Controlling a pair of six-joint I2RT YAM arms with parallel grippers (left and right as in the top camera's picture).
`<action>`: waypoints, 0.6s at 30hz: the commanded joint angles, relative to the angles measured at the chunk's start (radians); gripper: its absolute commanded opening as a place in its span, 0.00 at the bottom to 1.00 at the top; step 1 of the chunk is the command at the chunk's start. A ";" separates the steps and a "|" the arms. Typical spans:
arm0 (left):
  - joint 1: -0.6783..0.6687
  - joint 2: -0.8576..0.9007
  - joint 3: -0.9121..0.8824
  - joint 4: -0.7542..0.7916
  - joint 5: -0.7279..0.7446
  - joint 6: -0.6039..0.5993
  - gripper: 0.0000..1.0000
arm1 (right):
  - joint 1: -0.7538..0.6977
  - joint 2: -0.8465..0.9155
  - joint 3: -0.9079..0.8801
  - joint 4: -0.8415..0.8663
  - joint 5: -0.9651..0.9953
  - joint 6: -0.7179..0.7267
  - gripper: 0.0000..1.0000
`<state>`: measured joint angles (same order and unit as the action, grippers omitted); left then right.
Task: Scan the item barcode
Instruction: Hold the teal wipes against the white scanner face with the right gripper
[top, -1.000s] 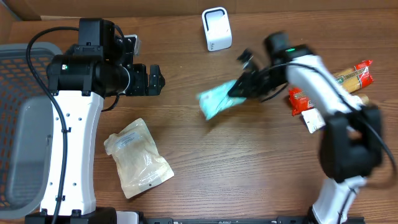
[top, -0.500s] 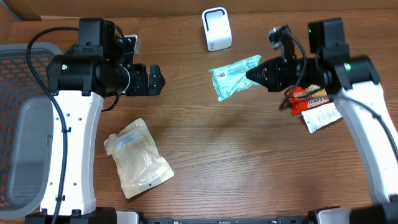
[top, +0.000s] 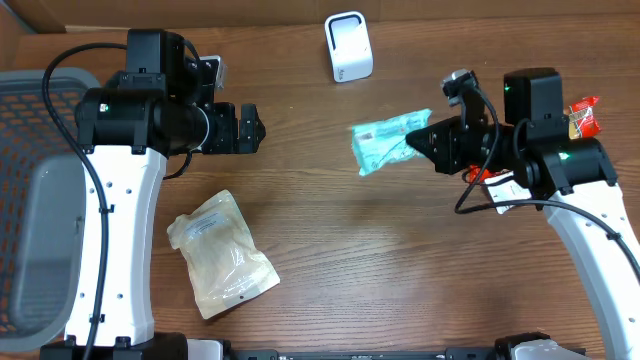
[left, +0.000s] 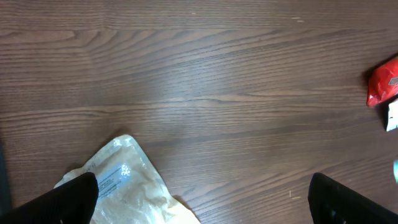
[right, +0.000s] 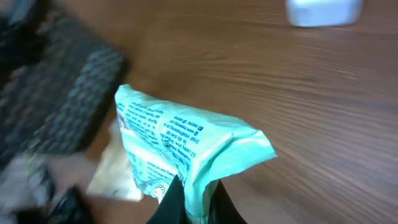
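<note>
Ahead and left of my right gripper (top: 424, 140), pinching the packet (top: 385, 142) by one end, stands the scanner (top: 348, 47). Lengthwise the packet points left, seemingly not yet at it. My left gripper (top: 250, 127) gapes empty.

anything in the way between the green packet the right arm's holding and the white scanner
Nothing visible. The mint-green plastic packet, pinched in the right gripper, is held above the wooden table, and only bare wood lies between it and the white box-shaped scanner at the far edge.
</note>
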<state>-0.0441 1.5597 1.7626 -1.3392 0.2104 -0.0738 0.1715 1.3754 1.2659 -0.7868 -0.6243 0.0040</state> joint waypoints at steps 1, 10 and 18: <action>0.004 -0.023 0.027 0.001 0.016 0.019 1.00 | 0.012 -0.021 0.055 0.031 0.239 0.125 0.04; 0.005 -0.023 0.027 0.001 0.016 0.019 1.00 | 0.225 0.131 0.225 0.258 1.038 0.093 0.04; 0.005 -0.023 0.027 0.001 0.016 0.019 0.99 | 0.278 0.409 0.225 0.747 1.174 -0.506 0.04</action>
<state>-0.0441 1.5597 1.7626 -1.3396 0.2104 -0.0738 0.4553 1.7058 1.4773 -0.0982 0.4301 -0.2256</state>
